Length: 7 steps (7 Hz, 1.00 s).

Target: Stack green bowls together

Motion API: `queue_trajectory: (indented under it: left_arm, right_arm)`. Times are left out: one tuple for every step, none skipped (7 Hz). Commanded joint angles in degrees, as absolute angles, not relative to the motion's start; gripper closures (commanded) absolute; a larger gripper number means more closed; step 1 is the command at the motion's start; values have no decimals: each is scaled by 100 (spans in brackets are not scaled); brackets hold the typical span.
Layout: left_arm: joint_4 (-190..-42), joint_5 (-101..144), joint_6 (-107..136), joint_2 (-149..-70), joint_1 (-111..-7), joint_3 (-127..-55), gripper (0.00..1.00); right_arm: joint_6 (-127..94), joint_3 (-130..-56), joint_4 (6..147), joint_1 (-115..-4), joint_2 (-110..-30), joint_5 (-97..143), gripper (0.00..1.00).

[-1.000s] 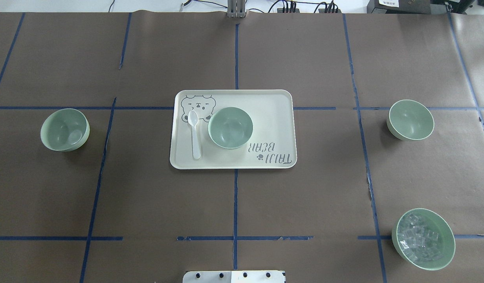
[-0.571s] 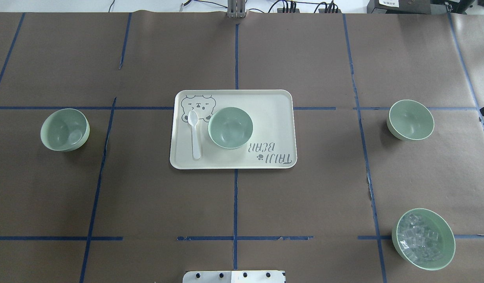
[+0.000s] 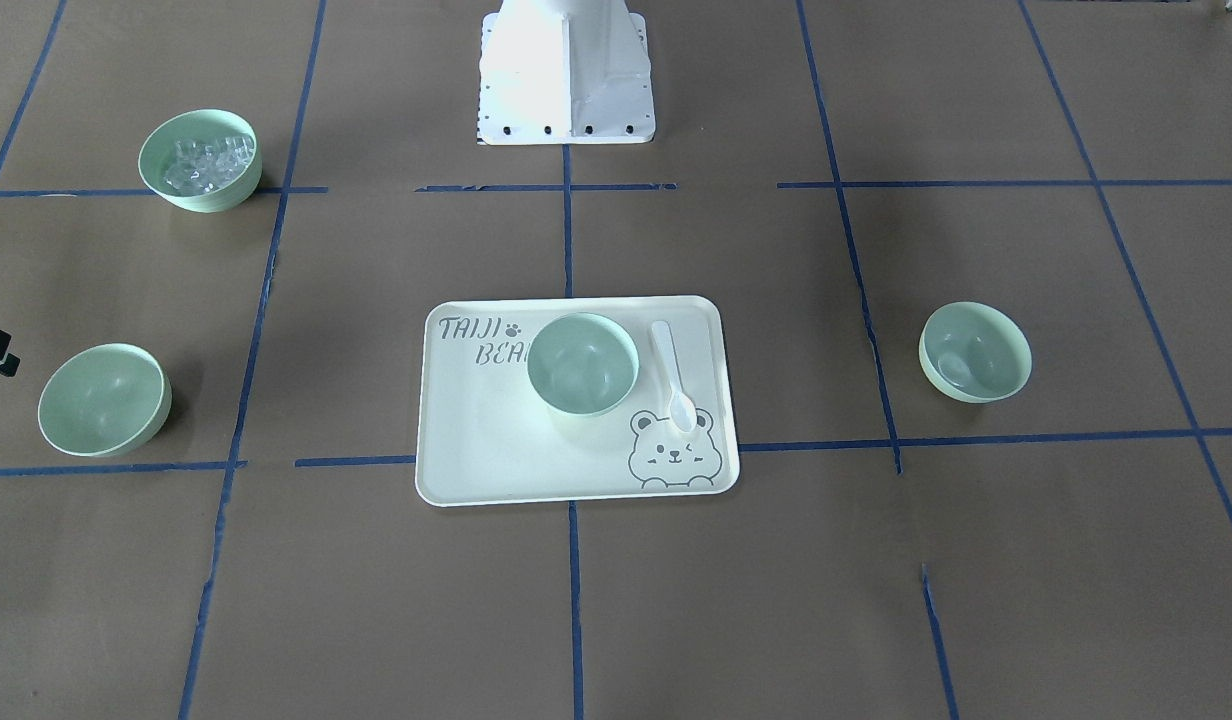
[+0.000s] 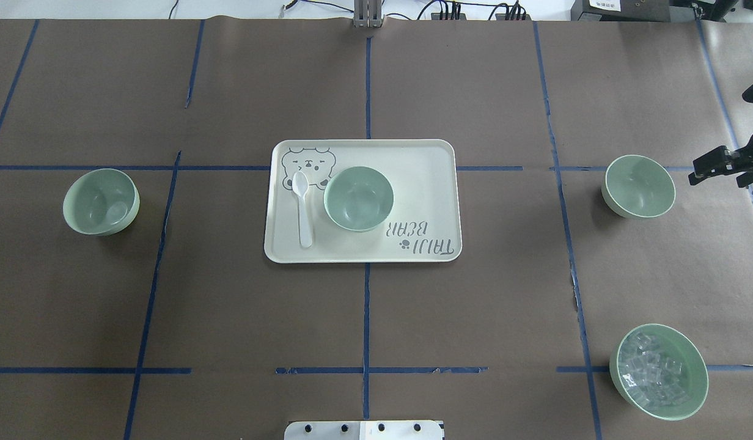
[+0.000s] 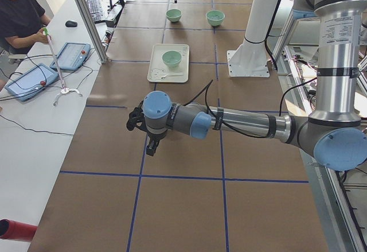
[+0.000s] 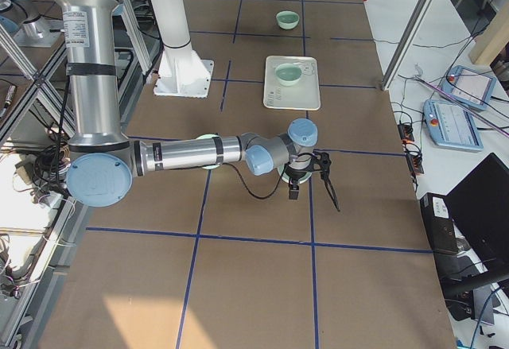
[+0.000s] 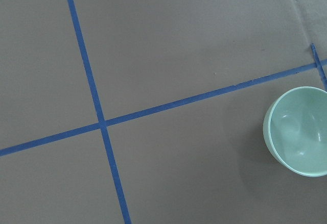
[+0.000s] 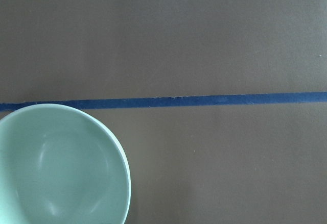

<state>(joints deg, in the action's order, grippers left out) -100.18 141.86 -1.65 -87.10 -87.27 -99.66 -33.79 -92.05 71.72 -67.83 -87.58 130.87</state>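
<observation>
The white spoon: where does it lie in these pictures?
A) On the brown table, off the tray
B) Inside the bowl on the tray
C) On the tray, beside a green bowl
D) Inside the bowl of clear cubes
C: the white spoon lies flat on the tray beside the green bowl, with its scoop end by the bear print.

Bright, even overhead light. Soft short shadows beside green bowls (image 4: 639, 186). White robot base (image 3: 566, 70) blown out in front-facing view. Sun patch on table (image 6: 119, 317), right view. Focus sharp throughout.
</observation>
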Motion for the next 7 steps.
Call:
queue_trajectory:
  left_arm:
    - [-10020,14186,-158,-8710,-8728,-9967,0]
    - [-10020,14186,-158,-8710,-8728,-9975,0]
    - [-10020,14194,-167,-8710,-8728,-9984,0]
    - [-10020,14194,-167,-8710,-8728,-9993,0]
    - [-10020,14186,-158,-8710,-8719,-10028,0]
    - [-10020,14194,-158,-8710,-8719,-10037,0]
    - [-10020,14186,-158,-8710,-8727,-10046,0]
  right_arm:
    - [-3628,-9036,7110,-6505,-8509,12947,6]
    - [-3665,-9000,7102,-6504,-8482,12946,6]
    - [-3735,-8904,6928,-6504,-8473,12946,5]
    - [-3892,-8695,6508,-6504,-8473,12955,5]
    - [-4155,-8484,6025,-6373,-8481,12964,6]
    - [-4253,-8299,5673,-6320,-8499,12973,11]
    - [-4263,-8149,5382,-6285,-8508,12981,12]
